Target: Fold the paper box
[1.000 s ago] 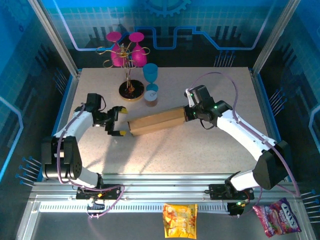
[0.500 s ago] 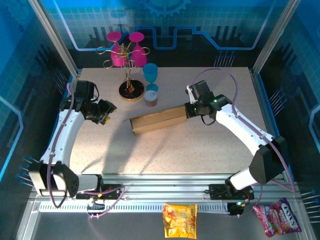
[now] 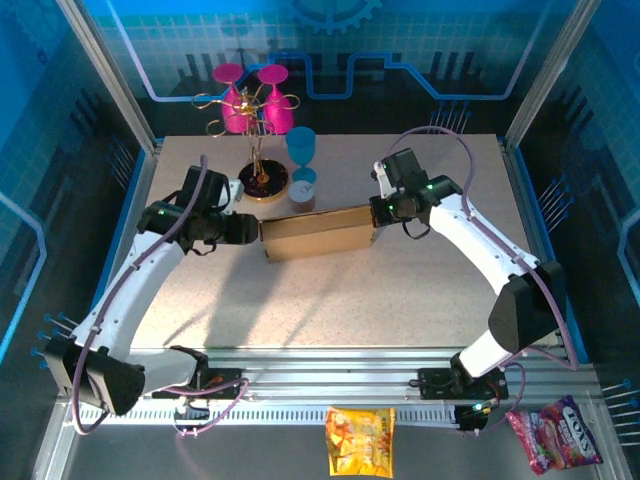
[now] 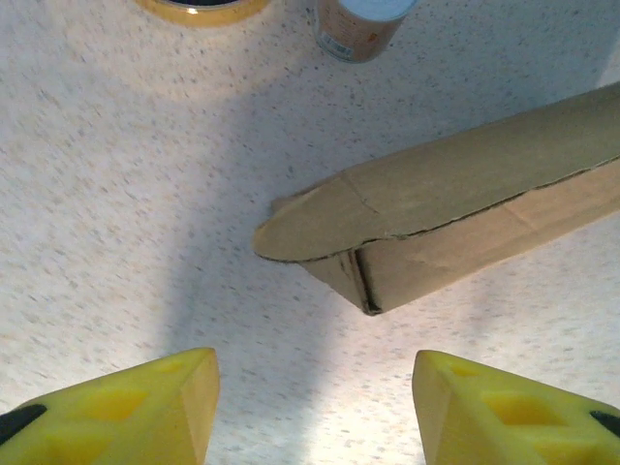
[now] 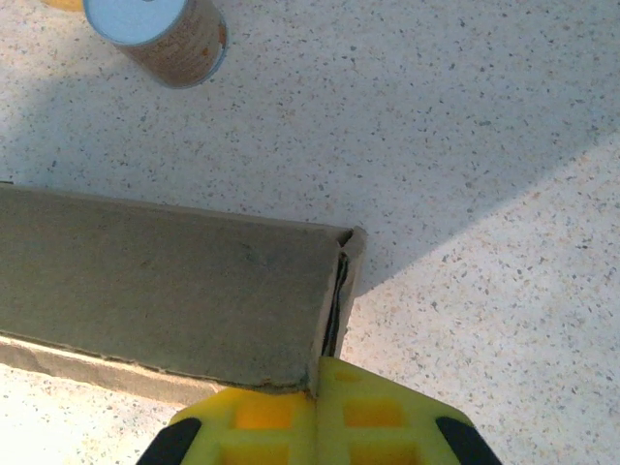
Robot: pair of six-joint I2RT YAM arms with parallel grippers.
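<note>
Since the earlier frame my left gripper has swung in toward the left end of the paper box, jaws apart and clear of it. My right gripper has its jaws clamped on the right end. The box lies mid-counter, toward the far edge, near the can.

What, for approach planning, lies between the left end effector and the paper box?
Nothing but bare tabletop separates the left end effector from the paper box, per the left wrist view.
</note>
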